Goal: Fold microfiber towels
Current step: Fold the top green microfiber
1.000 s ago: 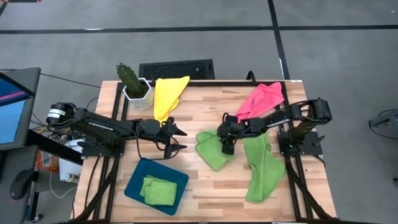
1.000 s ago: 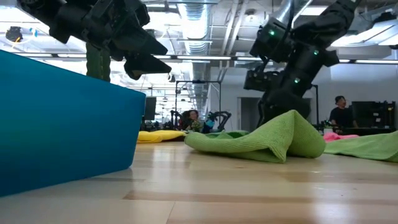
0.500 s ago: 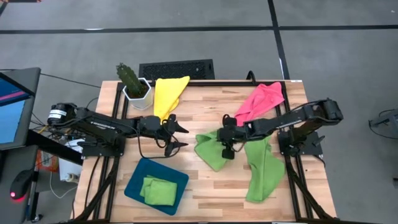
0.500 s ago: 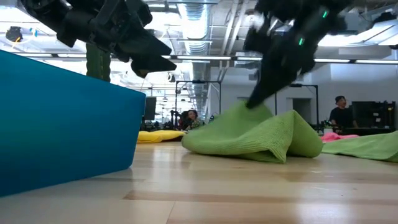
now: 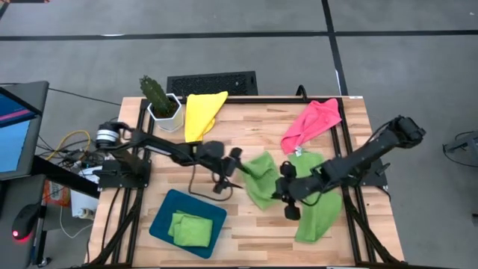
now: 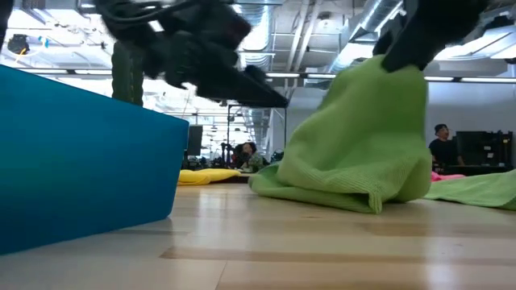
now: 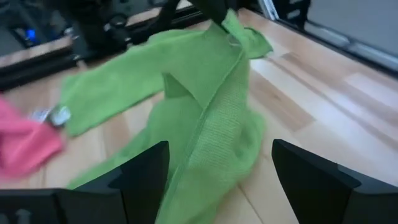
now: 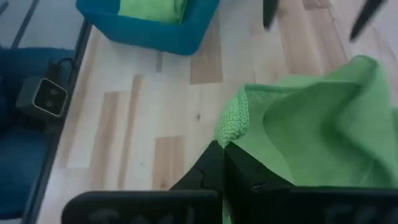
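Observation:
A lime green towel (image 5: 260,175) lies crumpled mid-table, one side raised into a peak (image 6: 367,121). My right gripper (image 5: 282,193) is shut on it at the towel's near right side. My left gripper (image 5: 233,169) stands open just left of this towel, its fingers (image 7: 143,180) apart with the cloth (image 7: 211,124) ahead of them; I see no touch. A second green towel (image 5: 314,213) lies under my right arm. The pink towel (image 5: 310,123) and the yellow towel (image 5: 202,112) rest at the far side. A folded green towel (image 5: 190,228) sits in the teal tray (image 5: 160,220). My right gripper pinches a bunched edge of the green towel (image 8: 235,124) between its two fingers, coming slanting down from the table's right. That part is lifted and the cloth hangs slack below it, with its lower folds (image 6: 322,193) on the table. How many layers, I cannot tell.
A potted cactus (image 5: 158,97) stands at the far left corner and a keyboard (image 5: 213,82) lies beyond the far edge. The tray's wall (image 6: 81,161) fills the low view's left. People sit in the room behind the table.
My right gripper has shut on the green towel, then gone up and toward the near edge, drawing that side of the cloth into a peak while the rest stays on the table. My left gripper has moved right toward the towel, rolling as it went, still open.

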Available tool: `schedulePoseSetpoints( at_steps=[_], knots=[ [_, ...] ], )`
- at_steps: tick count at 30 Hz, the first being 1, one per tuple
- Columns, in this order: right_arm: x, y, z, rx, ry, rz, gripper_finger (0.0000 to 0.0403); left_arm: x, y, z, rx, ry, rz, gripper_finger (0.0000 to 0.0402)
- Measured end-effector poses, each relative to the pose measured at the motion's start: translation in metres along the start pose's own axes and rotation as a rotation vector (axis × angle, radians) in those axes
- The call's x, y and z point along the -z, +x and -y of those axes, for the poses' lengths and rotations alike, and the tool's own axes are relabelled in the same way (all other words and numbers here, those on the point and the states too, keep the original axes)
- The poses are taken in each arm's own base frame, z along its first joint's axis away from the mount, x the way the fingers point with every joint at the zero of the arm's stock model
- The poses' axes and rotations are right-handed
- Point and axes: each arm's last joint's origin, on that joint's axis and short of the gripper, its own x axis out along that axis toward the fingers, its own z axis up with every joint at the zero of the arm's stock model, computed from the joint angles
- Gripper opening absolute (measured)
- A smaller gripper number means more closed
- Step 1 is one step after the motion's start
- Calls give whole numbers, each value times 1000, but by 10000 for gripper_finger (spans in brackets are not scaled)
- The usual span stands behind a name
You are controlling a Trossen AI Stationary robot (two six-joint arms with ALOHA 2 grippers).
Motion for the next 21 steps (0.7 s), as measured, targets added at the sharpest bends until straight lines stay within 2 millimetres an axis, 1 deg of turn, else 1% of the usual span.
schedulePoseSetpoints(
  at_steps=[3,4,7,10,15,18,21],
  knots=[
    [4,-2,-8,-5,38,-3,16,-5,23,-11,50,36,-76,277],
    [5,-2,-11,-13,59,-5,15,-4,29,-13,73,40,-116,277],
    [15,-5,-21,-18,128,-50,15,-6,47,-20,140,59,-159,277],
    [27,-4,-32,8,170,-97,21,-10,57,-23,170,118,-172,277],
    [38,2,-46,30,171,-106,19,-13,70,-28,123,288,-206,277],
    [43,6,-51,33,190,-120,16,-12,78,-33,90,354,-229,277],
    [47,6,-55,30,205,-131,17,-9,78,-41,69,411,-267,277]
  ],
)
